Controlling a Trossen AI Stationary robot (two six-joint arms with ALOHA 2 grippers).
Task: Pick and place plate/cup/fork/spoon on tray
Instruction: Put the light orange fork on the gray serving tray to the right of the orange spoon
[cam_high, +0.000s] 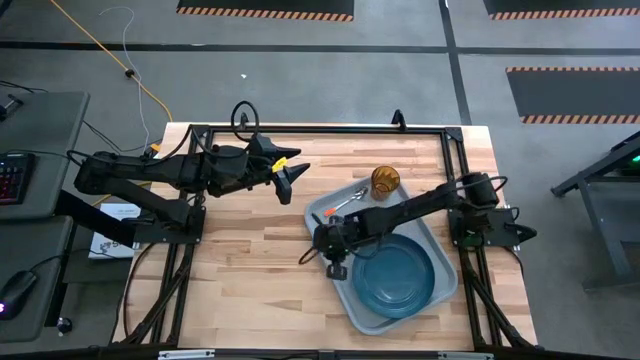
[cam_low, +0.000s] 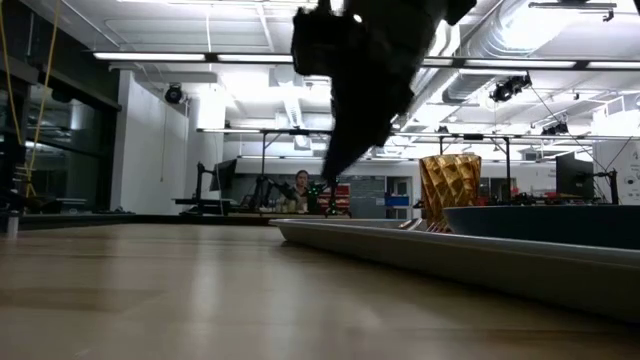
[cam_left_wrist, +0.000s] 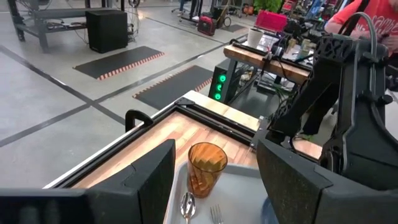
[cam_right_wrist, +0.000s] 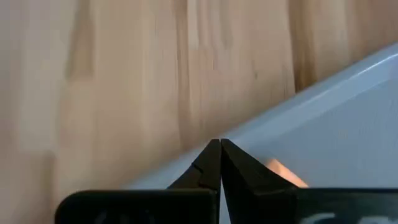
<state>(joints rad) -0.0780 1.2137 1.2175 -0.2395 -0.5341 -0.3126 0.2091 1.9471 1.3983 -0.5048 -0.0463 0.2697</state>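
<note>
On the pale grey-blue rectangular tray (cam_high: 440, 296) at the tabletop's right edge sit blue round plate (cam_high: 398, 277), amber tumbler (cam_high: 385, 180), spoon (cam_left_wrist: 187, 206) and fork (cam_left_wrist: 216, 214); right gripper (cam_high: 333, 262) pressed together empty at the tray's rim, left gripper (cam_high: 290, 176) spread. Looks nearly finished.

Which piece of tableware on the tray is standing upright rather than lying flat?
The cup, the amber tumbler at the tray's far corner; the plate, spoon and fork all lie flat.

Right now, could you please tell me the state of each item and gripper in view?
plate: flat on the tray.
cup: upright on tray.
spoon: lying on tray.
fork: lying on tray.
tray: flat on table.
left gripper: open, empty.
right gripper: shut, over tray edge.
</note>
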